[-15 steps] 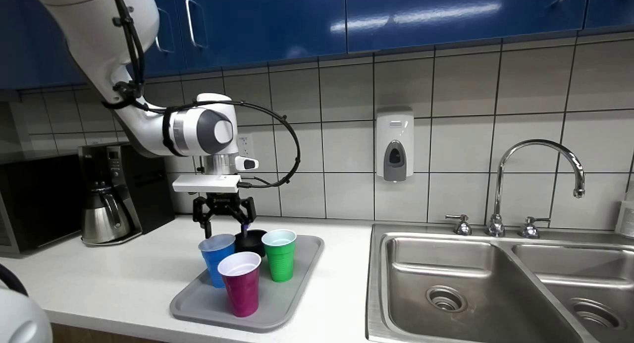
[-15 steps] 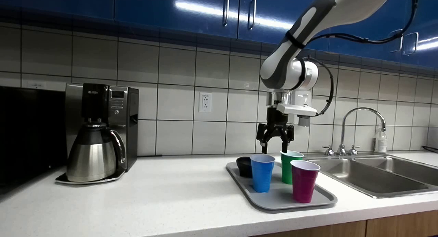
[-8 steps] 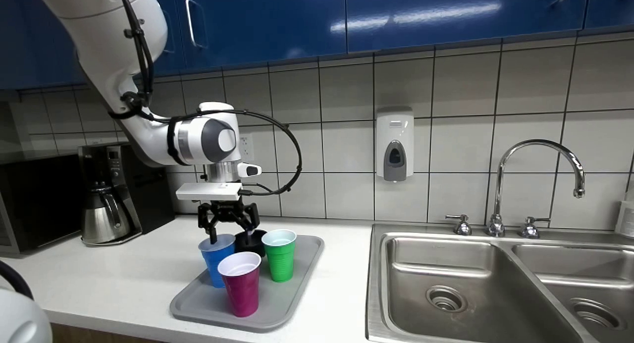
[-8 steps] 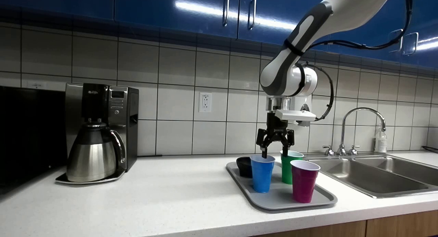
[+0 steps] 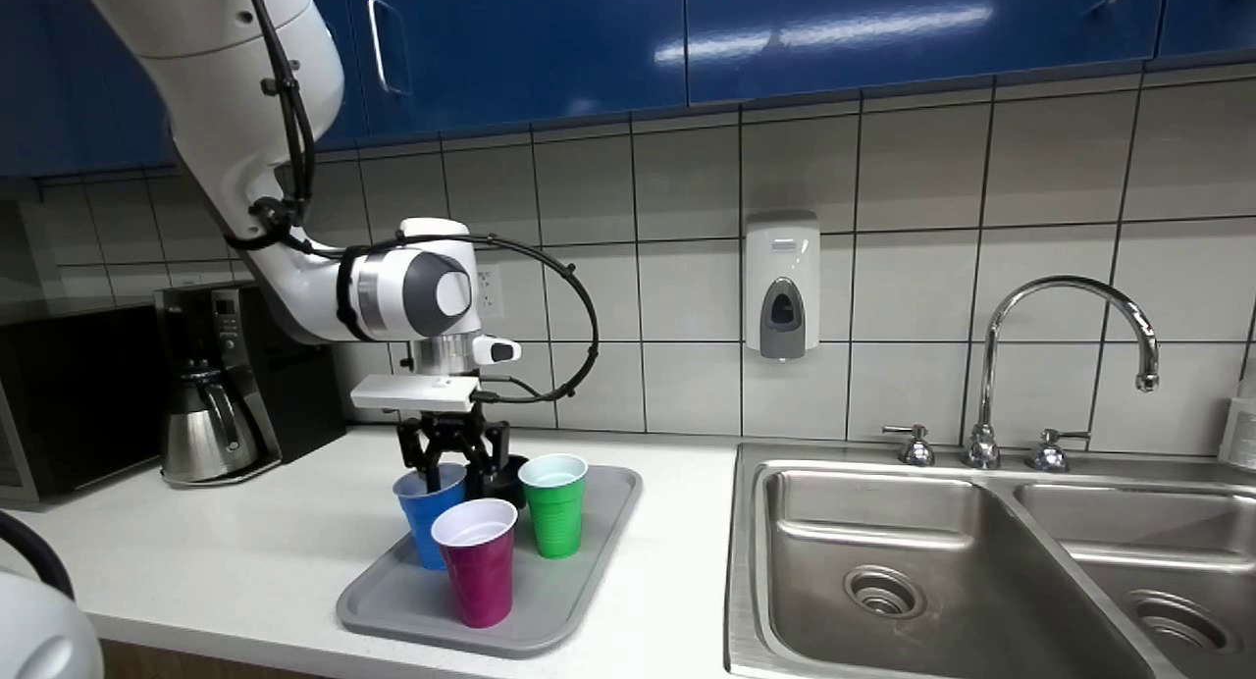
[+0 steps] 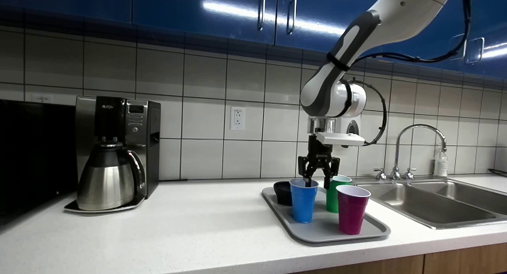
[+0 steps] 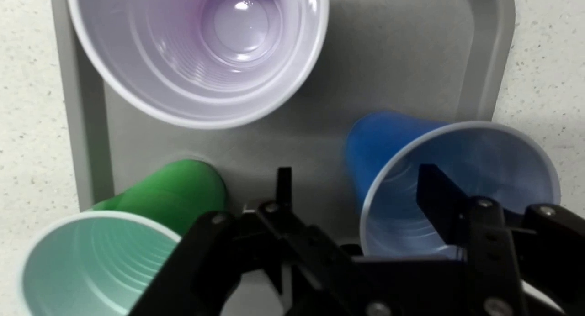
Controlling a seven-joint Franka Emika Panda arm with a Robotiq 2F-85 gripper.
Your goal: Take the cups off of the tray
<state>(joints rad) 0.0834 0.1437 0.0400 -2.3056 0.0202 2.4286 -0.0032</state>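
In an exterior view, the white counter is stretching broadly from the coffee maker at left to the grey tray, giving the widest room for moving. The counter's front edge is running near the tray's front rim; to the right, a narrower strip is parting the tray from the steel sink.

The coffee pot is standing before the coffee maker, well apart from the tray, and blue cabinets are hanging overhead.

From left to right on the tray, the black bowl is sitting near the back, its inside mostly hidden; the blue cup is standing upright with 1 finger of the gripper reaching into it. The other finger is hanging outside, between the blue cup and the green cup. The gripper is standing released, its fingers spread either side of the blue cup's wall, a gap showing in the wrist view. The magenta cup, rightmost of the tray's 3, is standing near its front, pale inside showing.
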